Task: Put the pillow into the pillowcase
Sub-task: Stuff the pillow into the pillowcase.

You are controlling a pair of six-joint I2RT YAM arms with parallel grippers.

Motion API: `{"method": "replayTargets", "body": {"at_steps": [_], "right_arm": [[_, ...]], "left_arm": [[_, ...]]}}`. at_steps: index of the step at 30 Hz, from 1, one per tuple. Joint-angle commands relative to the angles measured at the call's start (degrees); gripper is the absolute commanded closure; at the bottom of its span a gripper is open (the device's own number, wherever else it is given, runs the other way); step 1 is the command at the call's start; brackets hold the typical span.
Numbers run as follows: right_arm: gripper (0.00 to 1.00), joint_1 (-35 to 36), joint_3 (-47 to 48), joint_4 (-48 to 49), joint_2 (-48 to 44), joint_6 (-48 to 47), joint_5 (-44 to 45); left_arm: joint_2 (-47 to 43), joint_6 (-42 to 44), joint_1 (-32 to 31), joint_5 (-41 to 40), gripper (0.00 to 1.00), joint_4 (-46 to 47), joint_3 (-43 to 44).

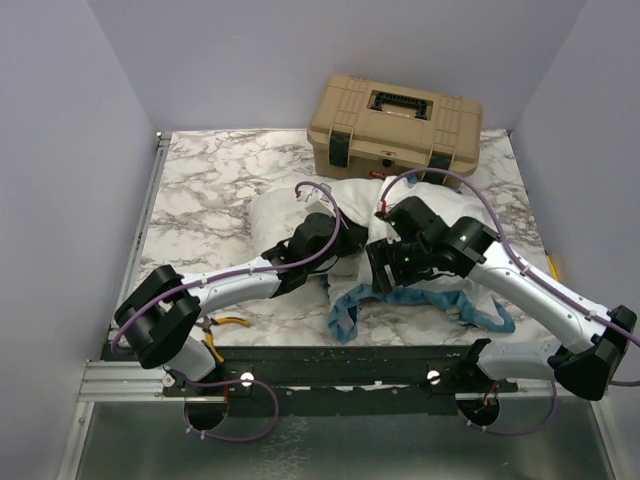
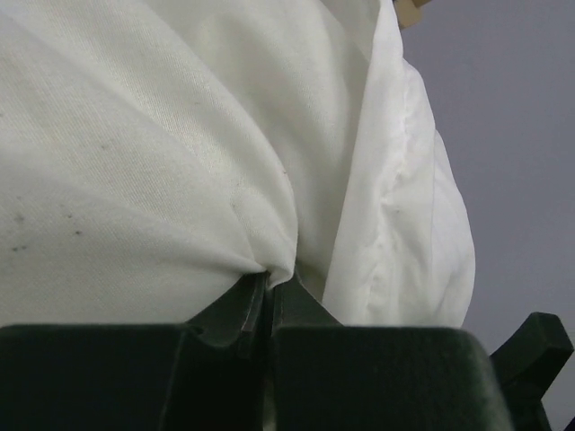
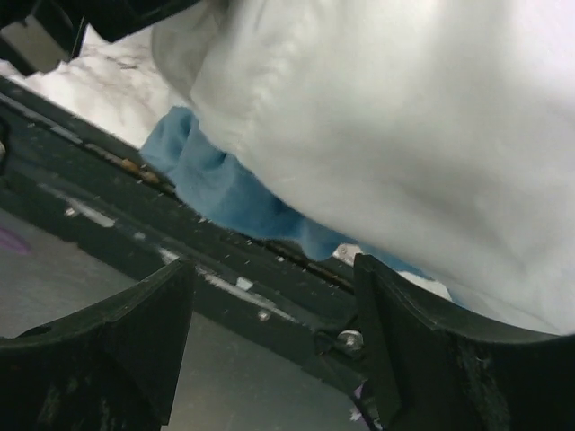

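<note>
The white pillow (image 1: 285, 210) lies in the middle of the marble table, bunched with the pillowcase, whose blue frilled edging (image 1: 345, 312) trails along the front. No houndstooth side shows. My left gripper (image 1: 338, 240) reaches into the white heap. In the left wrist view it (image 2: 269, 283) is shut on a fold of speckled white pillow fabric (image 2: 135, 162). My right gripper (image 1: 388, 265) hangs over the heap's front, facing the near edge. In the right wrist view it (image 3: 272, 269) is open and empty, with white fabric (image 3: 404, 135) above it and the blue frill (image 3: 207, 175) beyond.
A tan toolbox (image 1: 395, 120) stands at the back, touching the heap. Yellow-handled pliers (image 1: 225, 322) lie near the left arm's base. A black rail (image 1: 340, 368) runs along the table's front edge. Grey walls close in both sides.
</note>
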Motion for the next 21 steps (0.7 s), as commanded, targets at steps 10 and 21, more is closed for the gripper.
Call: {"method": "replayTargets", "body": {"at_steps": [10,21], "right_arm": [[0.87,3.28,1.47,18.04,10.47,-0.06,27.58],[1.0,2.42,9.18,29.41,2.07,1.37,-9.19]], "left_arm": [[-4.26,-2.78,0.39,3.63,1.0,-0.56,-1.98],[-6.9,-0.73,0.52,5.02,1.0,-0.69,-5.06]]}}
